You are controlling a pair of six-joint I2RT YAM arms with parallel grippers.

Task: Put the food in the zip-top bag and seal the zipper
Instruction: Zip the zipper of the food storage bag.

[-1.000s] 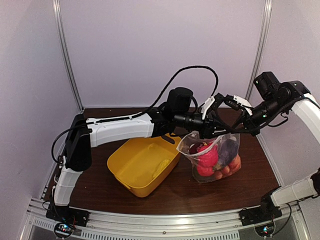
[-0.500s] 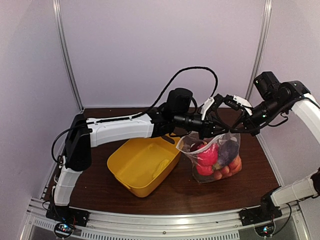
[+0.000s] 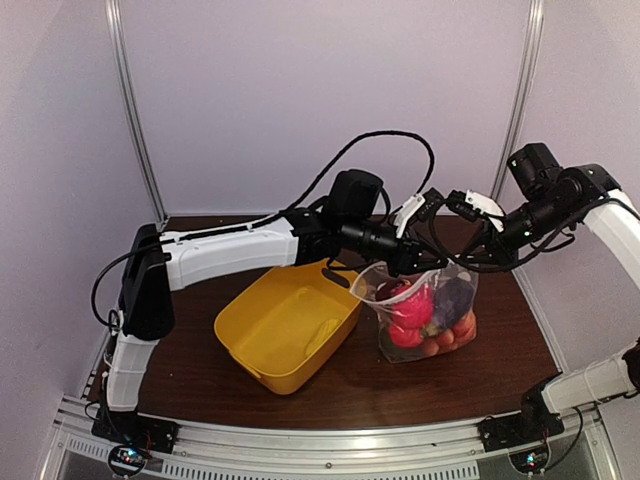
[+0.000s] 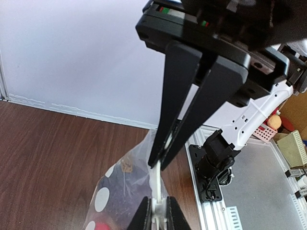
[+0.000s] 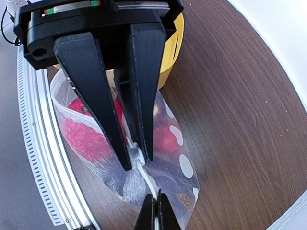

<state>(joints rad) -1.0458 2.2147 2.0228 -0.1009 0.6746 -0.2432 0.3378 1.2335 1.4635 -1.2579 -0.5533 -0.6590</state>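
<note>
- While the bag (image 3: 445, 285) hangs at the right side of the bench (image 3: 350, 395), two sets of fingers hold its top edge.
- The left fingers (image 4: 178, 96) come in from the left. They are squeezed narrow on the zipper (image 4: 154, 182), the thin white strip along the mouth of the bag.
- The right fingers (image 5: 144, 86) come in from the right. They are pinched tight on the same white strip.
- The two pinches sit just beside each other on the strip.
- The food (image 3: 412, 312) is inside the bag. A big red piece is on the left, a dark purple piece is on the right, and orange bits are at the bottom.
- The bag is clear with white dots.
- The left end of its mouth looks open.
- I cannot tell if the bottom of the bag rests on the bench.
- The yellow tub (image 3: 285, 325) sits on the bench just beside the bag, on its left.
- A pale yellow shape (image 3: 322, 337) shows inside the tub, but I cannot tell what it is.
</note>
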